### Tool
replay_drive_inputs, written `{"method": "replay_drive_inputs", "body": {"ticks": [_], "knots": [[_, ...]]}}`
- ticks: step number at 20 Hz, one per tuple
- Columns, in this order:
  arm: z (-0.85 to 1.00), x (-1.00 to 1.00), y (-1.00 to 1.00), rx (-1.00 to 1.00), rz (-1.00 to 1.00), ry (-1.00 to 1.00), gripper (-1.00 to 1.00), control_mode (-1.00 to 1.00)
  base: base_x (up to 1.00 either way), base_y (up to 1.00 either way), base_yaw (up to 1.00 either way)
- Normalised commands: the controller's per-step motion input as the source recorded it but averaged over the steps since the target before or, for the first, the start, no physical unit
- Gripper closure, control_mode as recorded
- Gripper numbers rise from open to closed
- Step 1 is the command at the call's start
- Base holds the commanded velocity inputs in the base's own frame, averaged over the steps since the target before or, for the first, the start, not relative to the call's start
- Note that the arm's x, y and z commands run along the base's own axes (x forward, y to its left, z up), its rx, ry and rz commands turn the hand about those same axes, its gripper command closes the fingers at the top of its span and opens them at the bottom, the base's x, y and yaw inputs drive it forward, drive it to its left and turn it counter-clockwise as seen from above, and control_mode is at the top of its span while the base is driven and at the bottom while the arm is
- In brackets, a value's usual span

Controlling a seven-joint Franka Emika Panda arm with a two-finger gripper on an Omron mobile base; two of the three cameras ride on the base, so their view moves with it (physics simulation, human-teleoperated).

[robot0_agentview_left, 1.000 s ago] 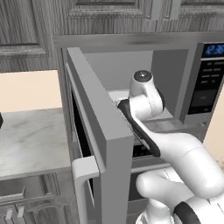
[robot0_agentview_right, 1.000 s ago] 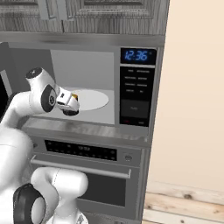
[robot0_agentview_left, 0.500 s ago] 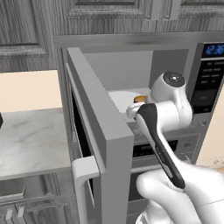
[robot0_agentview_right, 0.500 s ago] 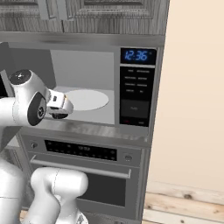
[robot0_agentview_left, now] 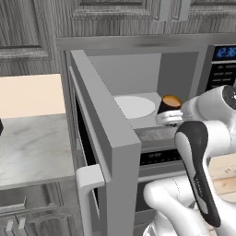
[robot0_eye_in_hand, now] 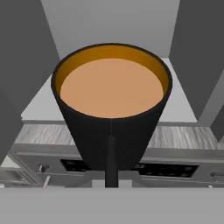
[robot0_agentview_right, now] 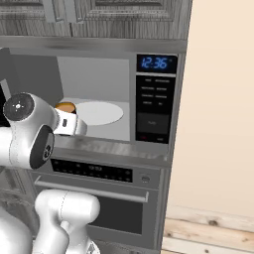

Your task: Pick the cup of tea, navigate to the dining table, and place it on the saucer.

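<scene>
The cup of tea (robot0_agentview_left: 169,103) is a small black mug with light tan-brown liquid to just below the brim. It hangs upright at the front of the open microwave cavity, just above the sill. My gripper (robot0_agentview_left: 168,119) is shut on the cup from the near side. In the right base view the cup (robot0_agentview_right: 65,106) peeks out behind the white hand (robot0_agentview_right: 69,124). Seen from the hand, the cup (robot0_eye_in_hand: 112,109) is close and level, its handle running down toward my gripper (robot0_eye_in_hand: 111,177). The dining table and the saucer are out of view.
The microwave door (robot0_agentview_left: 106,138) stands wide open on the left and juts toward me. A white turntable (robot0_agentview_right: 99,112) lies inside the cavity. The control panel (robot0_agentview_right: 156,99) is on the right, an oven (robot0_agentview_right: 94,173) below, a marbled counter (robot0_agentview_left: 32,143) left, and a beige wall (robot0_agentview_right: 223,124) right.
The hand has drawn back toward me with the cup, from over the turntable to the cavity's front edge. The cup stays upright in the grip.
</scene>
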Motion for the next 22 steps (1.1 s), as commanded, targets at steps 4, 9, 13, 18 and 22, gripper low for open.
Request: {"method": "replay_drive_inputs", "body": {"ticks": [4,9,13,18,22], "knots": [[0.59,-0.21,-0.13,0.07,0.00,-0.02,1.00,-1.00,0.00,0.00,0.00],[0.20,0.00,-0.03,0.00,0.00,0.02,1.00,-1.00,0.00,0.00,0.00],[0.00,0.00,0.00,0.00,0.00,0.00,1.00,-1.00,0.00,0.00,0.00],[0.00,0.00,0.00,0.00,0.00,0.00,1.00,-1.00,0.00,0.00,0.00],[0.00,0.00,0.00,0.00,0.00,0.00,1.00,1.00,0.00,0.00,0.00]]}}
